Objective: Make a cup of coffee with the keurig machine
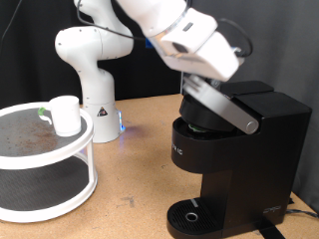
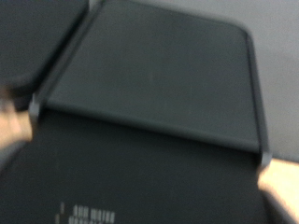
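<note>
Your arm's jaws (image 1: pixel 199 88) sit at the raised grey lid handle (image 1: pixel 221 105) of the coffee machine (image 1: pixel 234 159), whose black top fills the wrist view; whether they are spread or pinching the handle cannot be told. The machine looks heavy and rigid, its hinged lid best taken by that curved handle. The light, smooth cup (image 1: pixel 66 115) stands well apart from the jaws on the round two-tier stand (image 1: pixel 60 159), bare desk (image 1: pixel 140 164) lying open between them.
</note>
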Robot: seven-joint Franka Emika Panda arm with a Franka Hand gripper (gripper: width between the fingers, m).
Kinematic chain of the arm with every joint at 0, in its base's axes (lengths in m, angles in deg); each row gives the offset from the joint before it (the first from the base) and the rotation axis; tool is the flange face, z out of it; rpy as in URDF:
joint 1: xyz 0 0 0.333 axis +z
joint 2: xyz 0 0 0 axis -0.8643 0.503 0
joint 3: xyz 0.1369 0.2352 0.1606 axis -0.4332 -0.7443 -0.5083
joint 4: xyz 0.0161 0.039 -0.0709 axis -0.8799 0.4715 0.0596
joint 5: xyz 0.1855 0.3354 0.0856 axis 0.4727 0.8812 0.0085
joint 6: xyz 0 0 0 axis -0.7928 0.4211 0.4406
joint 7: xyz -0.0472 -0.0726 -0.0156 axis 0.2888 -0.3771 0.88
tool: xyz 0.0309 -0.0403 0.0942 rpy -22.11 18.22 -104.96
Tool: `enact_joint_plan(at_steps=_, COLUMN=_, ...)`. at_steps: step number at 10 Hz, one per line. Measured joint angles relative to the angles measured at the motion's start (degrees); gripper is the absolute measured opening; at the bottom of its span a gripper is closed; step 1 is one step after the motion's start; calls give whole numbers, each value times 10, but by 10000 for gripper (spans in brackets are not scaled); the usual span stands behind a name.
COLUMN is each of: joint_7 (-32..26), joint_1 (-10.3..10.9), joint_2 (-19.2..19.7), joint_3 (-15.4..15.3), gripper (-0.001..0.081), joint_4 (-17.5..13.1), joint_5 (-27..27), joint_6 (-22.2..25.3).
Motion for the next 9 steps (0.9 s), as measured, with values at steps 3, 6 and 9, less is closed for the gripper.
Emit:
enact_joint_plan(at_steps=3, joint_7=-40, joint_1=-6, joint_2=5, joint_3=1, gripper=0, joint_4=46, joint_5=-8, joint_6=-58)
enact_joint_plan(at_steps=6, joint_7=-65, joint_1=-6, joint_2=0, joint_3=1, gripper=0, joint_4=57, joint_5=-3, joint_6=-79)
enact_joint_plan(at_steps=9, joint_7=-111, joint_1=-4, joint_2=-10, joint_3=-1, gripper=0, joint_4=76, joint_5=35, joint_6=-115)
